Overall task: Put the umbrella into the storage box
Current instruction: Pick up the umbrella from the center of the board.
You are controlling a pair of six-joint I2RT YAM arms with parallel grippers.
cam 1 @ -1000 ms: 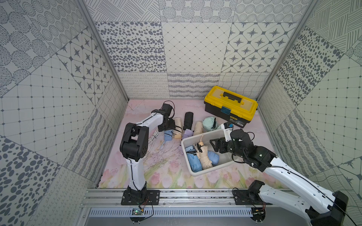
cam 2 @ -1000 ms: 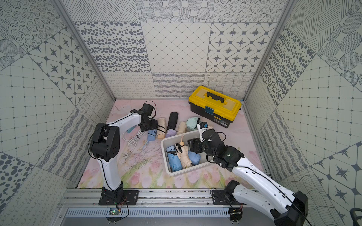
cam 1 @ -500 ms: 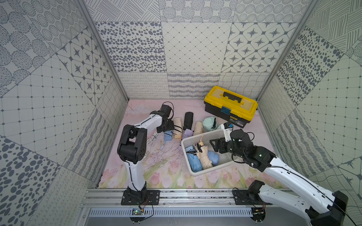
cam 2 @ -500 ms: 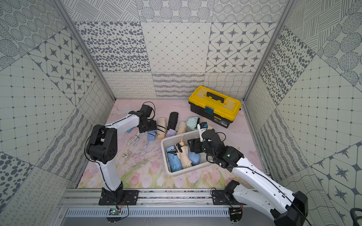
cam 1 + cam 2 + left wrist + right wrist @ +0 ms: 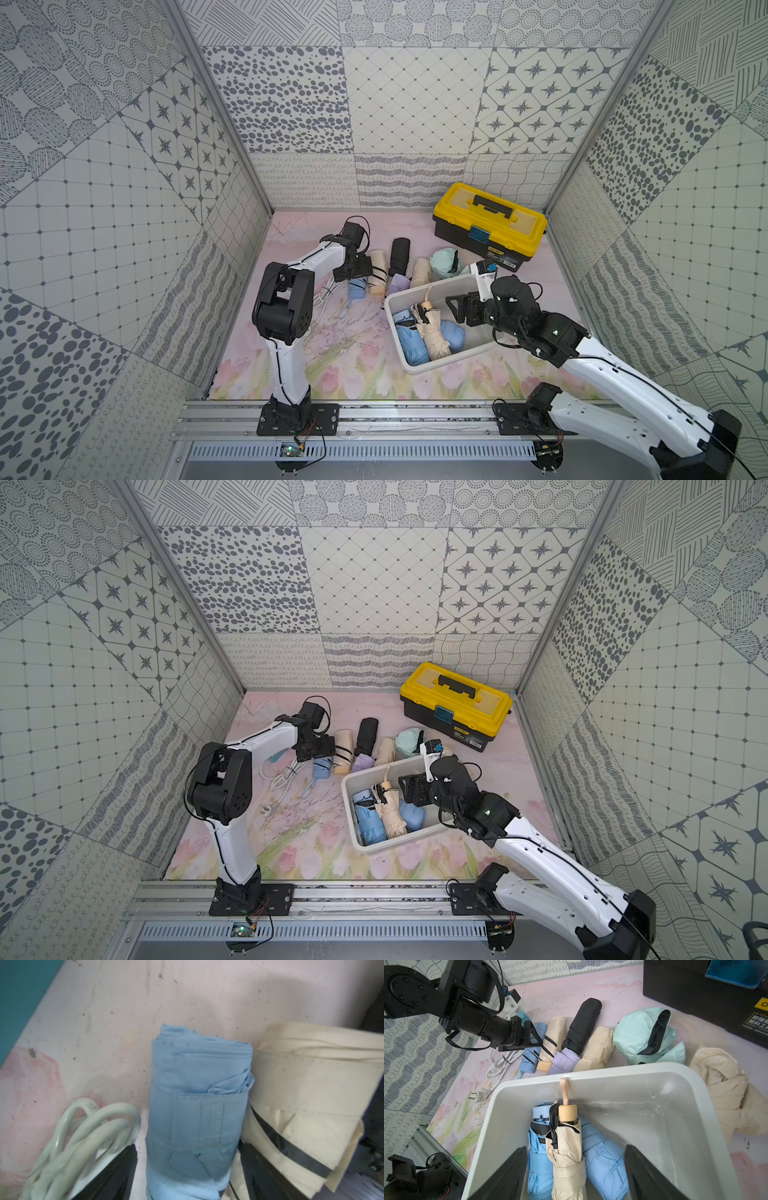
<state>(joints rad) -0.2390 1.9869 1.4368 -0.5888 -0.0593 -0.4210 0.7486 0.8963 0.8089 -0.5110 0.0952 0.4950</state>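
Observation:
A light blue folded umbrella [image 5: 197,1115] lies on the pink mat at the left end of a row of umbrellas; it also shows in both top views [image 5: 357,287] [image 5: 322,766]. My left gripper [image 5: 187,1178] is open and low over it, one finger [image 5: 116,1172] on each side, with mat showing between one finger and the fabric. The white storage box [image 5: 432,284] [image 5: 612,1070] holds two blue umbrellas [image 5: 537,1157] and a cream one [image 5: 566,1147]. My right gripper [image 5: 576,1174] [image 5: 457,309] hovers open above them, holding nothing.
Beside the blue umbrella lie a cream umbrella [image 5: 378,266], a black one [image 5: 400,255], a purple one [image 5: 400,282], another cream one [image 5: 420,270] and a mint one [image 5: 444,259]. A coiled white cable [image 5: 326,291] lies on its other side. The yellow-lidded toolbox [image 5: 488,224] stands at the back right.
My left arm's elbow has barely moved while its gripper stays at the blue umbrella. The right arm has not moved.

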